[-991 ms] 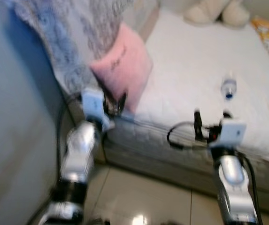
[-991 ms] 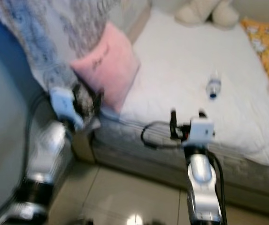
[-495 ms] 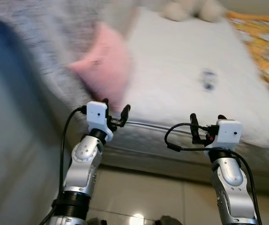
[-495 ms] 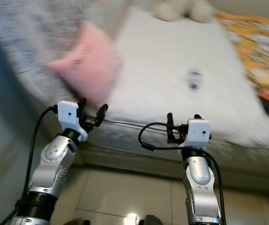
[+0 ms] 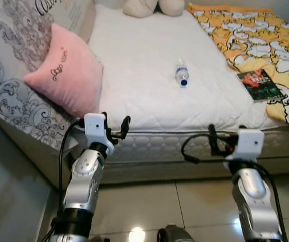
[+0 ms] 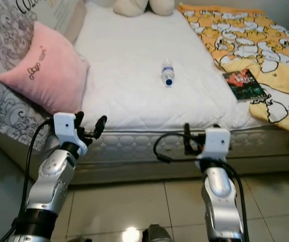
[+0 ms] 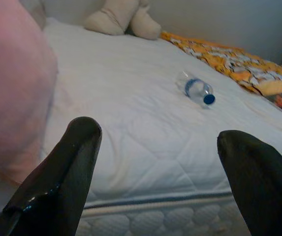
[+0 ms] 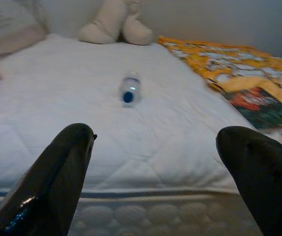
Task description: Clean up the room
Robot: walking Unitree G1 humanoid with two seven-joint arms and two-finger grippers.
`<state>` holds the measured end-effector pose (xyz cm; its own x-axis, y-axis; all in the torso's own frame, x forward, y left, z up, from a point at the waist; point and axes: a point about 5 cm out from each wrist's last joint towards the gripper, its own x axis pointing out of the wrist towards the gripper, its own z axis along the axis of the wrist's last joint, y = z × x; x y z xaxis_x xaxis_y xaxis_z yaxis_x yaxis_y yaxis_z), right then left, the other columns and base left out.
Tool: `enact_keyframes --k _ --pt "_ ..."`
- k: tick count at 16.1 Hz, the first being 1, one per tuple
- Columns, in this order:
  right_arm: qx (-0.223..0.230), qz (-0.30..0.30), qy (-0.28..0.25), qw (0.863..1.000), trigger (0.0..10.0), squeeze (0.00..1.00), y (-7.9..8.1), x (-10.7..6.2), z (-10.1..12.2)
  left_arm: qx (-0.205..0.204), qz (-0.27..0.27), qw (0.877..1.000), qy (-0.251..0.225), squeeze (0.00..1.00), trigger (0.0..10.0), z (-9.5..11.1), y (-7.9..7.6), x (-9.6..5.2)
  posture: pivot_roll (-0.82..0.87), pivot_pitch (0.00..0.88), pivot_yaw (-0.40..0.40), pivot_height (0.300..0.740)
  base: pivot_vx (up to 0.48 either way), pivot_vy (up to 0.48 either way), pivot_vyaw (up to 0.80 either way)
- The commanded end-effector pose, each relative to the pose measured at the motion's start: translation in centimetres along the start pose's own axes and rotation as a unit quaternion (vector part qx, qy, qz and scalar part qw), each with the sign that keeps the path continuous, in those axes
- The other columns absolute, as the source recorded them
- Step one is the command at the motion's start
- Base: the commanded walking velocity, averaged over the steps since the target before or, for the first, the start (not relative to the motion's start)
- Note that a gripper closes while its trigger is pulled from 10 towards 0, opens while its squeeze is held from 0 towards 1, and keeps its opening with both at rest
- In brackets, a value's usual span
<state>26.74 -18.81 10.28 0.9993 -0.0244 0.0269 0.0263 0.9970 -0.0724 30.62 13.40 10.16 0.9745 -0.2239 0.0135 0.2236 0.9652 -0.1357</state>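
A clear plastic bottle (image 5: pixel 181 73) with a blue cap lies on its side in the middle of the white mattress (image 5: pixel 134 60). A dark book (image 5: pixel 258 84) rests near the bed's right edge, beside a yellow patterned blanket (image 5: pixel 245 30). A pink pillow (image 5: pixel 66 75) leans at the left. My left gripper (image 5: pixel 115 125) is open, level with the mattress edge just below the pillow. My right gripper (image 5: pixel 225 135) is open too, held in front of the bed's side. Both wrist views look across the mattress at the bottle (image 8: pixel 129 89) between open fingers (image 7: pixel 57 177).
A cream plush toy (image 5: pixel 147 6) sits at the head of the bed. A grey patterned duvet (image 5: pixel 13 101) hangs over the left corner. Tiled floor (image 5: pixel 159 201) lies between me and the bed's quilted side (image 5: pixel 159 146). A grey wall (image 5: pixel 3 191) stands close on my left.
The camera has swung right and steadied, so the book and yellow blanket now show. Both grippers stay open and raised in front of the bed edge.
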Motion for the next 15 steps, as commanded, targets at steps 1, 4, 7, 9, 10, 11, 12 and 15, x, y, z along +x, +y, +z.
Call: enact_keyframes --k 1,4,7,9,10,11,12,15 --pt "-0.003 0.001 0.009 1.0 10.0 0.0 -0.1 0.2 -0.1 -0.002 -0.005 1.0 0.001 0.0 10.0 0.2 -0.3 0.4 -0.08 0.0 -0.013 0.699 0.311 -0.364 0.0" --pt "-0.004 0.008 0.003 1.0 10.0 0.0 0.4 0.6 0.1 0.007 -0.026 1.0 -0.001 0.0 10.0 0.2 -1.2 0.6 -0.09 0.0 -0.006 0.699 0.315 -0.36 0.0" --pt "0.001 0.003 0.008 1.0 10.0 0.0 0.4 0.6 0.0 0.011 -0.041 0.999 -0.002 0.0 10.0 0.3 -1.7 0.9 -0.1 0.0 0.003 0.699 0.312 -0.359 0.0" --pt "0.003 0.001 0.01 1.0 10.0 0.0 0.5 0.6 -0.1 0.009 -0.045 0.999 -0.002 0.0 10.0 0.3 -1.8 1.0 -0.1 0.0 0.009 0.699 0.313 -0.36 0.0" --pt "0.003 0.001 0.01 1.0 10.0 0.0 0.6 0.5 -0.1 0.009 -0.047 0.999 -0.002 0.0 10.0 0.3 -1.9 1.0 -0.1 0.0 0.013 0.699 0.311 -0.36 0.0" --pt "0.003 0.002 0.009 1.0 10.0 0.0 0.6 0.5 -0.1 0.009 -0.047 0.999 -0.001 0.0 10.0 0.3 -1.9 1.1 -0.11 0.0 0.015 0.699 0.319 -0.356 0.0" --pt "0.003 0.002 0.009 1.0 10.0 0.0 0.7 0.5 -0.1 0.01 -0.047 0.999 -0.001 0.0 10.0 0.3 -1.9 1.2 -0.11 0.0 0.016 0.699 0.315 -0.36 0.0" --pt "0.003 0.0 0.011 1.0 10.0 0.0 0.6 0.4 -0.2 0.005 -0.043 0.999 0.001 0.0 10.0 0.4 -1.8 1.5 -0.11 0.0 0.018 0.699 0.349 -0.325 0.0"
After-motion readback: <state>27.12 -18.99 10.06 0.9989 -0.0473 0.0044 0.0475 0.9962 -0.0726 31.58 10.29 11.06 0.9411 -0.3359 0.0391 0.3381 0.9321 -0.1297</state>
